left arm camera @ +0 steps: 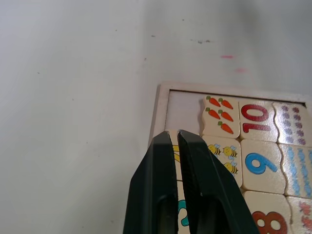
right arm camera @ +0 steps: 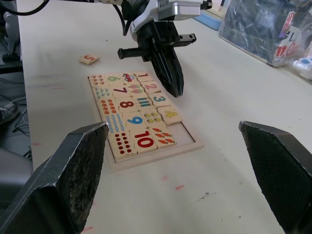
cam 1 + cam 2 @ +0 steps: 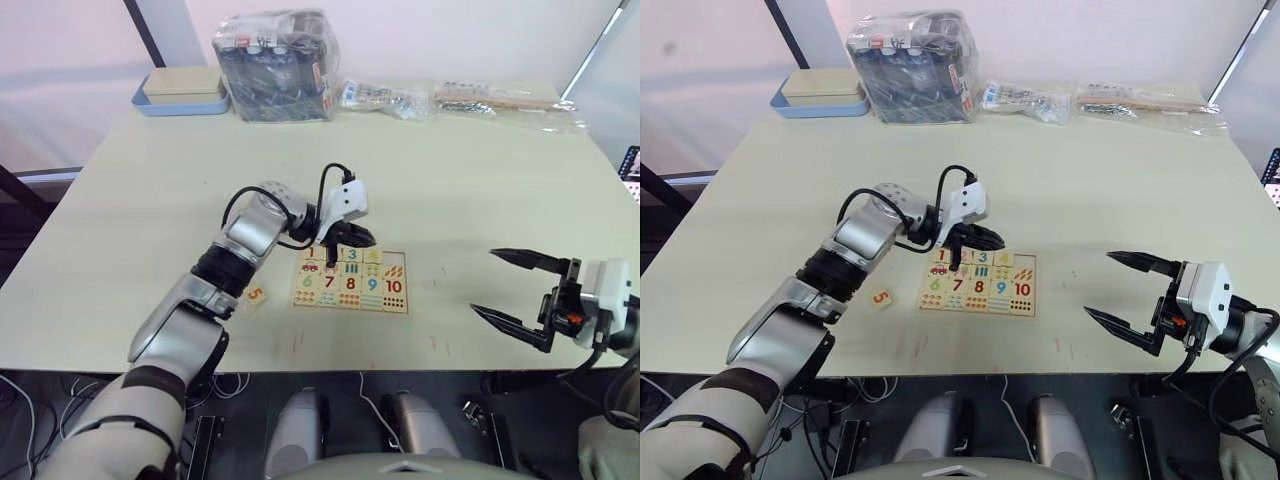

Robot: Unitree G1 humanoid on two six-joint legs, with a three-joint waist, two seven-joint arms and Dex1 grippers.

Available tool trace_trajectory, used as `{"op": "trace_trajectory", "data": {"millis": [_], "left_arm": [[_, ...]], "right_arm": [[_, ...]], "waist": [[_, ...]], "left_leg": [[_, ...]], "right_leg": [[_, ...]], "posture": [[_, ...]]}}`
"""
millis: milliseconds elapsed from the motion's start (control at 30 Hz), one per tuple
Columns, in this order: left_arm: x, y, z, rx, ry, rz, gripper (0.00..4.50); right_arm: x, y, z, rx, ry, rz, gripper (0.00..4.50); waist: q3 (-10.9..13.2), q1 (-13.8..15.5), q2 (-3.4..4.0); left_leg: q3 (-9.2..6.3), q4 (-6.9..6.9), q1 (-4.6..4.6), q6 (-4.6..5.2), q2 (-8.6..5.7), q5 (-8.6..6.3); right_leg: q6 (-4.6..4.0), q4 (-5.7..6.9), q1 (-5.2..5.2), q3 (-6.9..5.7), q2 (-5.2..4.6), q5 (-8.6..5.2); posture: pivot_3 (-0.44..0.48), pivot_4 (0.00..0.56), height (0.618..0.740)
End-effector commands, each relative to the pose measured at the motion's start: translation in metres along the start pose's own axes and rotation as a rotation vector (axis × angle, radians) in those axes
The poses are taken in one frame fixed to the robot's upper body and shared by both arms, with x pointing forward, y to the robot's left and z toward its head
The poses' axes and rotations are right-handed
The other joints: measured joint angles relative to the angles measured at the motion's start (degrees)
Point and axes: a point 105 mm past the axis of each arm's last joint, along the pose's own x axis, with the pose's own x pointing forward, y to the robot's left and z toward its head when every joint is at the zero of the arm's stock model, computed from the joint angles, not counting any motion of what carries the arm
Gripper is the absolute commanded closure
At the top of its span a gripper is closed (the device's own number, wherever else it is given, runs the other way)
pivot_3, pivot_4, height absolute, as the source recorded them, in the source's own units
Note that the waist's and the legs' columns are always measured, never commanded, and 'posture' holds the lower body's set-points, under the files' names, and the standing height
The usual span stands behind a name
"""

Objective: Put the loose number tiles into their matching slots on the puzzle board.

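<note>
Jaws closed and empty, the left gripper (image 2: 168, 80) hovers over the puzzle board (image 2: 190, 144); the right gripper (image 3: 520, 290) waits open. Tiles 1–4 sit in slots; tile 5 (image 3: 255, 294) lies loose left.

You had bright, even, diffuse light across the table (image 3: 470, 190), no hard shadows; only a soft dark patch lay under the left gripper (image 3: 345, 240) on the puzzle board (image 3: 395, 300). Daylight came from the upper part of both eye frames, and the backdrop there washed out to pale pink-white. The plastic-wrapped pack (image 3: 275, 65) at upper centre showed glare specks. The eye views were sharp in the middle and softer toward the lower edge. Your left wrist frame was mildly soft; its fingers (image 1: 161, 195) sat close and dark, with the tabletop flat and pale. In the right wrist frame the near fingers (image 2: 68, 180) were blurred, with a grainy look, and the upper right background was out of focus.
</note>
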Motion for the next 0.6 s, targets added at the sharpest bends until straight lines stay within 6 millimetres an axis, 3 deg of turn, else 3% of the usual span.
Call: {"op": "trace_trajectory", "data": {"millis": [33,467,600], "left_arm": [[0.003,0.0,0.005,0.042,-0.016,-0.003,4.28],[0.016,-0.015,-0.036,0.042,0.107,-0.052,4.28],[0.013,-0.008,-0.029,0.015,0.04,0.014,4.28]], "right_arm": [[-0.001,0.001,0.006,-0.026,-0.016,-0.004,0.0],[-0.001,0.0,0.005,-0.02,-0.012,0.0,0.0],[0.0,-0.001,0.006,-0.021,-0.013,0.01,0.0]], "waist": [[0.0,0.0,0.0],[-0.04,-0.02,-0.02],[-0.06,-0.04,-0.01]], "left_leg": [[0.0,0.0,0.0,0.01,0.0,-0.01],[-0.03,0.0,0.07,0.03,0.02,-0.02],[-0.03,0.0,0.16,0.03,0.02,-0.02]], "right_leg": [[0.0,0.0,0.0,0.0,0.0,0.0],[0.0,0.01,0.06,0.01,0.0,0.0],[0.0,0.03,0.14,0.02,0.0,-0.01]], "posture": [[0.0,0.15,0.74],[0.0,0.15,0.74],[0.0,0.15,0.74]]}}
